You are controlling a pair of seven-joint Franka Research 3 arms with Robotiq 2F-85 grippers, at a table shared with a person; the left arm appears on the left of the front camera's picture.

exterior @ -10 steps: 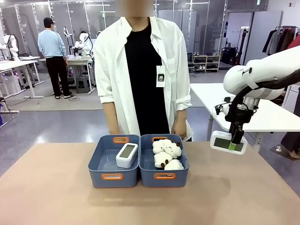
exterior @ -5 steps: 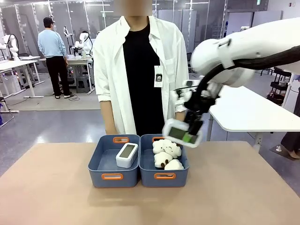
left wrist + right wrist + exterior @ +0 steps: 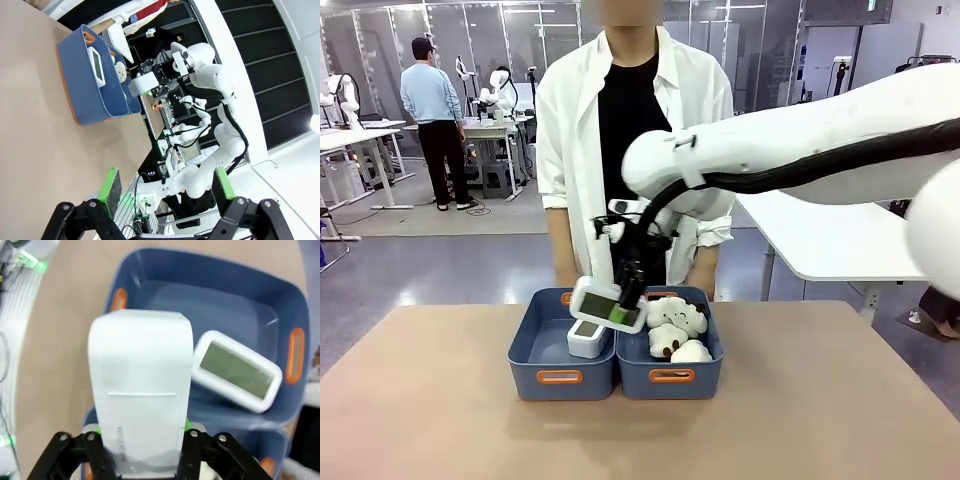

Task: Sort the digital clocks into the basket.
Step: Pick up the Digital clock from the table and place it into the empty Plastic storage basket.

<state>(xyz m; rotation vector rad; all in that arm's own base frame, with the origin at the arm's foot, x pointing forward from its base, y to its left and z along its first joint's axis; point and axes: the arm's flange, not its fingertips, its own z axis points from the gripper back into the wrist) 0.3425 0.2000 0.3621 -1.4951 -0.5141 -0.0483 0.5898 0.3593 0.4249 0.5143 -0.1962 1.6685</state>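
While right hand (image 3: 622, 300) grips second clock (image 3: 608, 304) directly above left basket (image 3: 542, 350), first clock (image 3: 590, 335) lies below, slightly left; left hand (image 3: 165, 187) released, well clear.

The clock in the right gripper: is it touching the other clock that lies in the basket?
Apart. In the right wrist view the held clock, clamped in the right gripper, hangs above the basket, higher than the lying clock.
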